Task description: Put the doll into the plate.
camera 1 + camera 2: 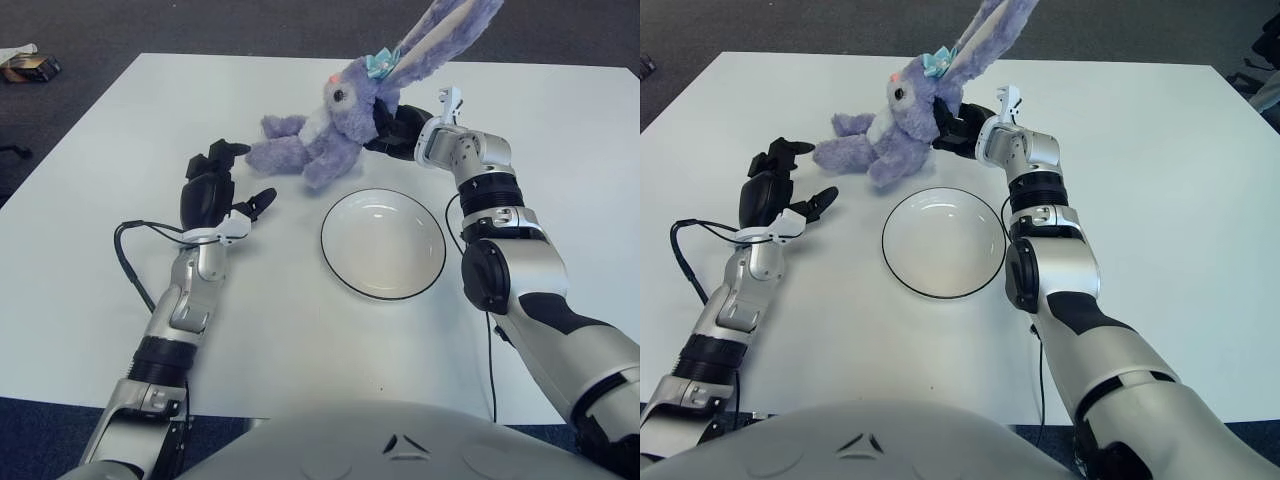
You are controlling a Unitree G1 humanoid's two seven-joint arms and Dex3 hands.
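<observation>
A purple plush rabbit doll (335, 125) with long ears and a blue bow hangs tilted just above the table, behind the plate's far left rim. My right hand (398, 130) is shut on the doll at the back of its head and neck. The white plate (383, 243) with a dark rim lies empty at the table's middle, just in front of the doll. My left hand (215, 185) is raised to the left of the doll with its fingers spread and nothing in them.
The white table (560, 140) stretches wide to the right and far side. A black cable (135, 270) loops beside my left forearm. A small dark box (22, 68) lies on the floor at the far left.
</observation>
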